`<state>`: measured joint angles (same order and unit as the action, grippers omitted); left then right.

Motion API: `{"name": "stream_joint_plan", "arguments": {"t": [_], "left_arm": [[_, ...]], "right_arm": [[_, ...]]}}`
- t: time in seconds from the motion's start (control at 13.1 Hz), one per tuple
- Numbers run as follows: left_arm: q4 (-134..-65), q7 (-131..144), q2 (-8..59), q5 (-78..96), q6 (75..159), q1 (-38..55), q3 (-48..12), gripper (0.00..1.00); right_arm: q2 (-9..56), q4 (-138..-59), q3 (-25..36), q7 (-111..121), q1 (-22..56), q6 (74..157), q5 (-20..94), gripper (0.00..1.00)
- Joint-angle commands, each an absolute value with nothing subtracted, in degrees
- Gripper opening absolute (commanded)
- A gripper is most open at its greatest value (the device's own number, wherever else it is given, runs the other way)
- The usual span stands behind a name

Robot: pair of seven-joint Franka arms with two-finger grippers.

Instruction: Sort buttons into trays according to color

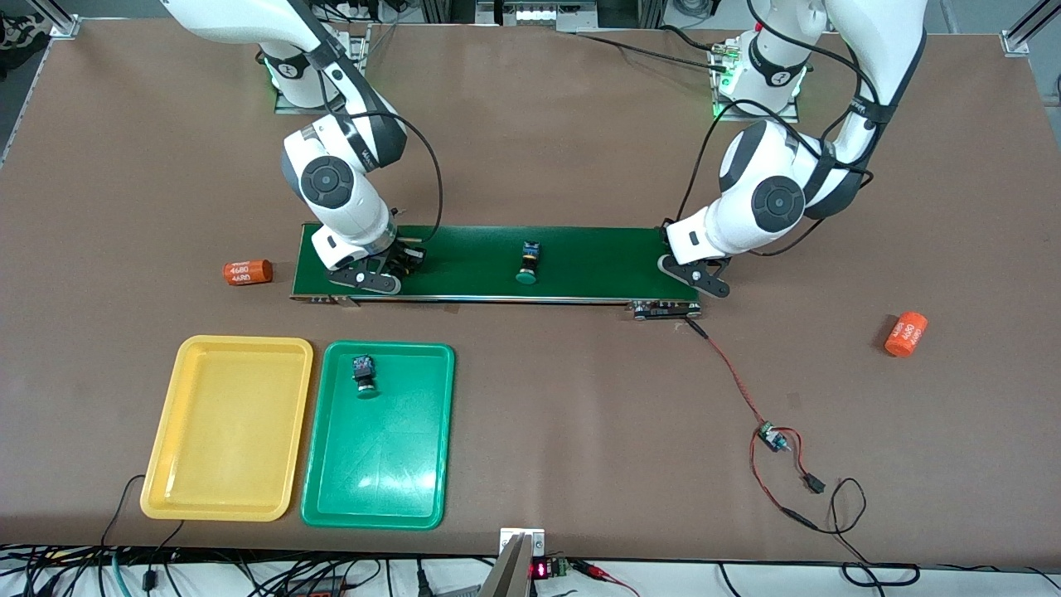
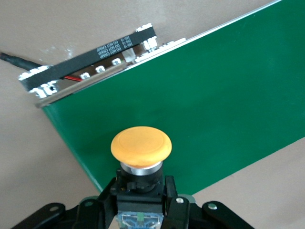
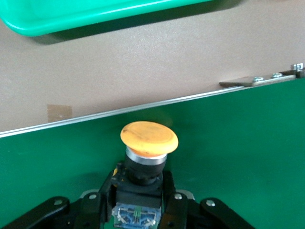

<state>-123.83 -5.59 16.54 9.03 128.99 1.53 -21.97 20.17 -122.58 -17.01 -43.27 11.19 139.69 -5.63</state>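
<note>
Right gripper (image 3: pixel 138 202) clamps a yellow-capped button (image 3: pixel 148 138) over the conveyor belt (image 1: pixel 580 257); yellow tray (image 1: pixel 178 489) lies frontward, nearest this arm; left gripper (image 2: pixel 140 202) grips another yellow-capped button (image 2: pixel 141 146).

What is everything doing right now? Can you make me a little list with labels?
left gripper: shut on a yellow button, over the conveyor belt's end
right gripper: shut on another yellow button, over the belt's other end
green button on belt: lying mid-belt
green tray: holds one green button
yellow tray: no buttons in it
orange cylinders: on the table, one off each belt end
</note>
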Motion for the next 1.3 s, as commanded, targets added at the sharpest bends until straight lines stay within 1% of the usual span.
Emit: {"name": "stream_joint_plan", "arguments": {"t": [0.0,0.08,0.15,0.38,0.46,0.53,0.61,0.69,0.76,0.92,1.07,1.22], "left_arm": [[-123.3,-3.0,17.6,11.0,129.2,1.6,-21.8,0.00],[-123.2,-1.5,17.8,11.0,129.2,1.6,-21.8,0.00],[-122.5,-0.5,18.0,11.0,129.2,1.6,-21.8,0.00],[-121.6,-0.1,19.3,10.9,129.2,1.6,-21.7,0.01],[-121.1,-0.2,19.7,10.6,129.2,1.6,-21.7,0.09],[-120.9,-0.7,19.9,10.3,129.2,1.6,-21.6,0.24],[-120.8,-1.0,19.9,10.2,129.3,1.6,-21.5,0.53],[-120.2,-1.1,19.9,9.9,129.2,1.6,-21.4,0.90],[-119.9,-1.4,19.6,9.9,129.1,1.6,-21.4,1.00],[-119.8,-1.4,19.4,10.0,129.1,1.6,-21.4,1.00],[-119.7,-1.6,17.7,10.0,128.6,1.0,-21.2,1.00],[-119.7,-4.6,15.7,9.9,126.6,-2.0,-18.4,1.00]], "right_arm": [[19.4,-122.5,-17.2,-41.9,10.4,140.2,-5.8,0.23],[18.9,-121.8,-17.1,-41.5,10.0,140.0,-5.8,0.21],[18.2,-120.9,-17.1,-40.7,9.3,138.4,-5.8,0.21],[17.9,-113.3,-16.5,-31.9,6.3,127.8,-5.2,0.21],[18.0,-111.3,-16.2,-29.3,5.3,126.2,-5.2,0.21],[18.7,-109.4,-16.2,-26.4,3.4,125.1,-5.3,0.21],[19.7,-107.7,-16.2,-24.1,1.9,124.5,-5.4,0.21],[20.5,-106.2,-16.2,-22.0,0.7,124.1,-5.6,0.21],[21.4,-105.1,-16.1,-19.9,-0.3,124.2,-5.8,0.21],[24.7,-101.9,-15.3,-15.7,-2.5,124.2,-7.1,0.21],[27.8,-98.5,-14.4,-13.1,-4.4,124.1,-11.7,0.21],[30.4,-96.8,-13.0,-9.2,-5.3,124.2,-12.7,0.21]]}}
